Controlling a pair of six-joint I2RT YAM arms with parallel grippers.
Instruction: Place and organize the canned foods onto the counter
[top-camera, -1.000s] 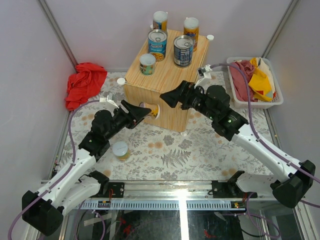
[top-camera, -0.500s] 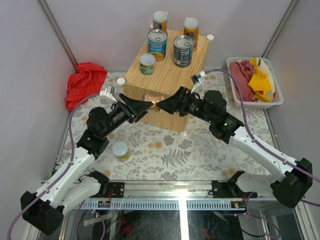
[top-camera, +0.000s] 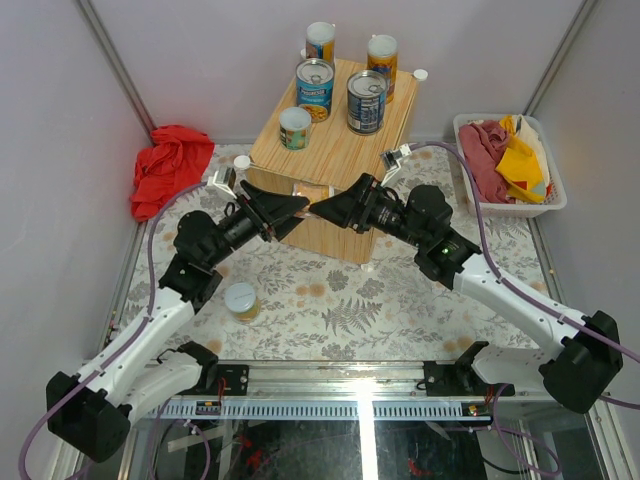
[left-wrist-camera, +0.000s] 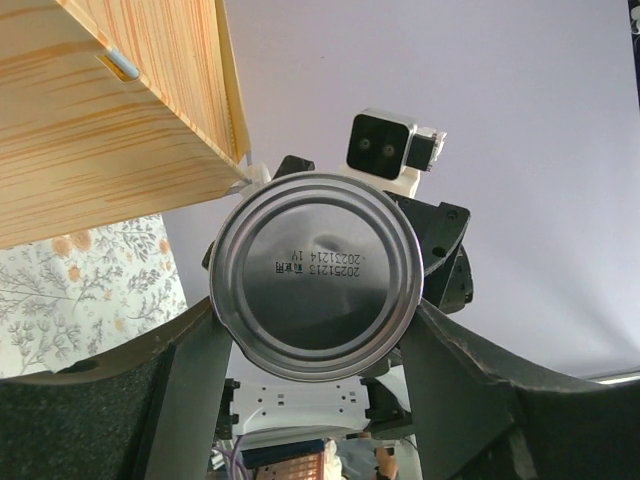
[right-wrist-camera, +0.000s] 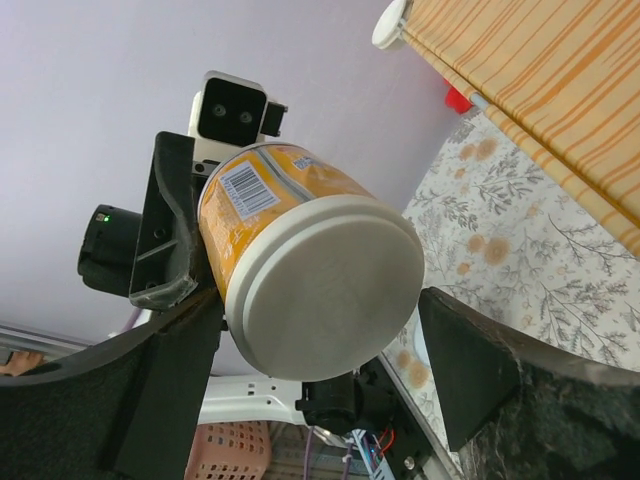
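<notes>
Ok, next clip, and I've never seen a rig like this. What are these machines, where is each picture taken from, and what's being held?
A left arm and a right arm are bolted at the table's near edge, each ending in a two-finger gripper. The wide picture looks down from above and behind them; the other two come from a camera on each wrist, looking along that arm's own fingers. On the wooden counter stand five cans; a sixth can stands on the floral table cover. A red cloth lies left, a white basket of cloths right. The left gripper clamps an orange-labelled can sideways close to the counter; the right gripper is open around its other end, one finger visibly clear of it.
</notes>
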